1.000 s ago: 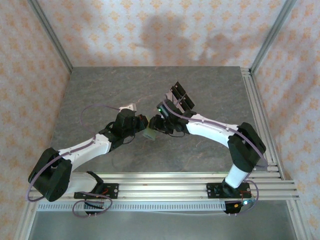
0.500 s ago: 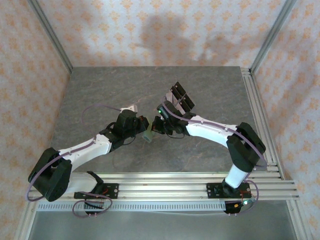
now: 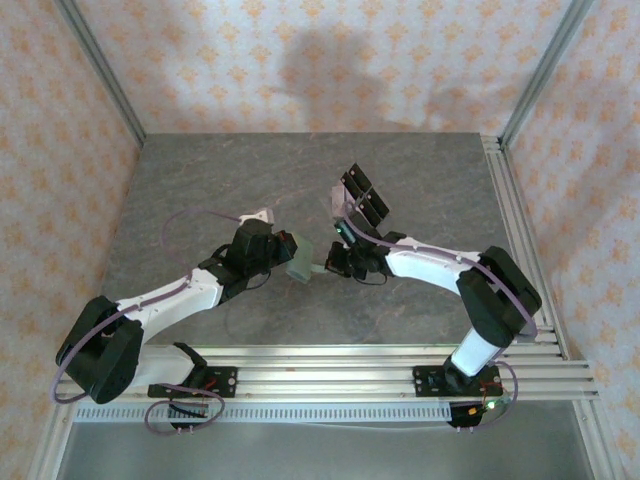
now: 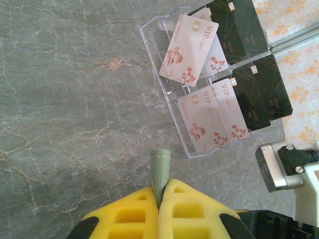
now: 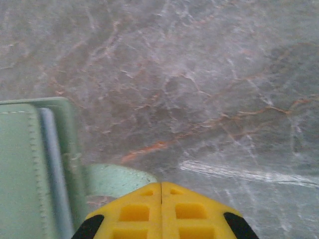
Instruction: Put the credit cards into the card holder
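Your left jaws clamp holder (image 4: 160,164), right jaws pinch its tab (image 5: 117,180). Cards (image 4: 188,50) lie in tray (image 4: 158,55); none loaded yet.

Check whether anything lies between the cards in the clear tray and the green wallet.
Nothing visible lies between the credit cards in their clear tray and the card holder, just bare table. Both the left gripper and right gripper are shut on it.

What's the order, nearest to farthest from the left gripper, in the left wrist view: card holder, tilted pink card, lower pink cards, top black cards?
1. card holder, clamped in the left gripper.
2. lower pink cards, tray's near compartment.
3. tilted pink card, far compartment.
4. top black cards, beyond it, upper right.
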`<action>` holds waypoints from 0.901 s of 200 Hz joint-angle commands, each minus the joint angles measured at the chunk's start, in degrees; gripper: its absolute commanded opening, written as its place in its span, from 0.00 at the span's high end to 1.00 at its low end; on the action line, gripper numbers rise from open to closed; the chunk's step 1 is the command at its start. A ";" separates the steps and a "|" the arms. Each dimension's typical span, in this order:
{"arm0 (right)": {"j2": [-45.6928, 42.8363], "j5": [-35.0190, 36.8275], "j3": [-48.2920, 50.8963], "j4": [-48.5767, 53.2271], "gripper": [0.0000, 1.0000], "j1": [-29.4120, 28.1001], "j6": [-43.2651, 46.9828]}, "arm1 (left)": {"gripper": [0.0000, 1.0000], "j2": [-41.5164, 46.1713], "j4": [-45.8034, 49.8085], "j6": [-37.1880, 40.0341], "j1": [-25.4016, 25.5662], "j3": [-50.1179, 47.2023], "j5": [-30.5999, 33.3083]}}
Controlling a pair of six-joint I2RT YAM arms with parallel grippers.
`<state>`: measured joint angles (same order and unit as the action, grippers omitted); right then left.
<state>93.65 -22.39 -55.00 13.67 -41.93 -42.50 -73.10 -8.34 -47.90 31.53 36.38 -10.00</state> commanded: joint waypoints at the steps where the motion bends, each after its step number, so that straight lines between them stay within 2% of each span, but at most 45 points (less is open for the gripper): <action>1: -2.90 1.00 0.29 1.23 1.00 -0.08 0.72 | 1.00 1.07 -1.74 0.68 0.03 0.67 1.74; 72: -4.32 -0.68 -0.27 0.70 1.00 0.09 2.52 | 0.99 -3.74 -0.98 1.83 0.03 0.45 1.55; 98: -3.92 -1.72 0.01 -0.55 1.00 0.18 3.31 | 0.84 -6.65 -1.57 2.27 0.03 0.36 1.55; 143: -4.11 -2.65 -0.37 0.26 1.00 0.36 4.65 | 0.48 -7.26 0.88 3.99 0.03 -0.06 4.04; 159: -4.64 -2.83 -0.89 0.83 1.00 0.36 4.97 | 0.42 -6.36 1.76 4.85 0.02 -0.51 4.51; 180: -5.63 -3.43 -1.83 1.27 1.00 0.36 4.99 | 0.40 -5.58 2.97 5.68 0.03 -0.52 3.79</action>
<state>90.24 -25.04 -54.96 13.96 -41.93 -38.79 -80.71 -7.86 -44.42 31.51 36.27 -8.01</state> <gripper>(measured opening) 0.040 0.593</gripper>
